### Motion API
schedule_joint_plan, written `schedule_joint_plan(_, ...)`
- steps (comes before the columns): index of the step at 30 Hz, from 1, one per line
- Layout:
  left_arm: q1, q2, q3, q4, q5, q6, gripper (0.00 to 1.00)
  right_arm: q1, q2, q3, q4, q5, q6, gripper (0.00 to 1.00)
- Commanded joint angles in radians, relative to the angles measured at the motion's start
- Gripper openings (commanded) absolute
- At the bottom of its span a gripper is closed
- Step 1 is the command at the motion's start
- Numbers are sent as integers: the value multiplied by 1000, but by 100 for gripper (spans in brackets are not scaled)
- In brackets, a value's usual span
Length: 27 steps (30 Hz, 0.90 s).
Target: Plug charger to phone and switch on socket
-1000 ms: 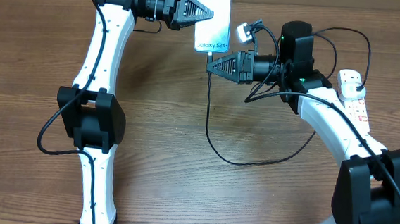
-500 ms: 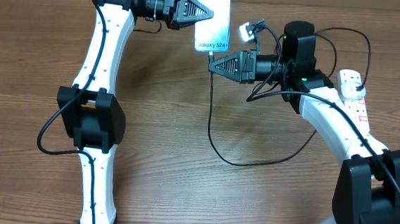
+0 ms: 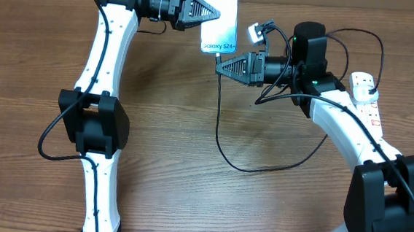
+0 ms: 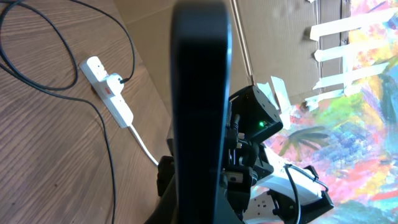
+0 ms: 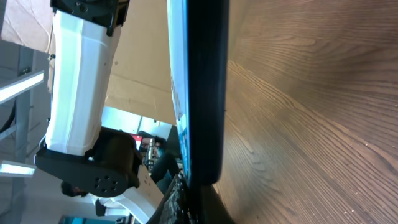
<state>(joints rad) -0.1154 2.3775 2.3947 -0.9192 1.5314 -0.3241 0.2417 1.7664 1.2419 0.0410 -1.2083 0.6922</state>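
Phone (image 3: 227,30) is clamped in left gripper (image 3: 215,14) at far edge, raised off table (image 3: 159,171); charger (image 3: 218,109) tip is pinched in narrow jaws of right gripper (image 3: 222,66), just beside phone's near end; socket (image 3: 366,100) is laid at right.

Your overhead view is bright and evenly lit from above. The arms throw only faint, soft shadows on the counter (image 3: 160,164). The phone (image 3: 224,22) screen glares almost white there. In both wrist views the phone is a dark, out-of-focus slab up close, while the wood grain behind it is sharp.
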Motion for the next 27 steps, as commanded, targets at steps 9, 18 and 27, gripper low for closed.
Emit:
schedule_joint_plan(9,-1,-44,12,0,51,-25,4,-13,-16,19,8,91,24,4)
schedule_joint_plan(18,-1,-44,12,0,50,-44,4,11,-16,19,64,141,90,4)
schedule_joint_plan(27,-1,-44,12,0,50,-60,4,33,-16,19,64,187,105,4)
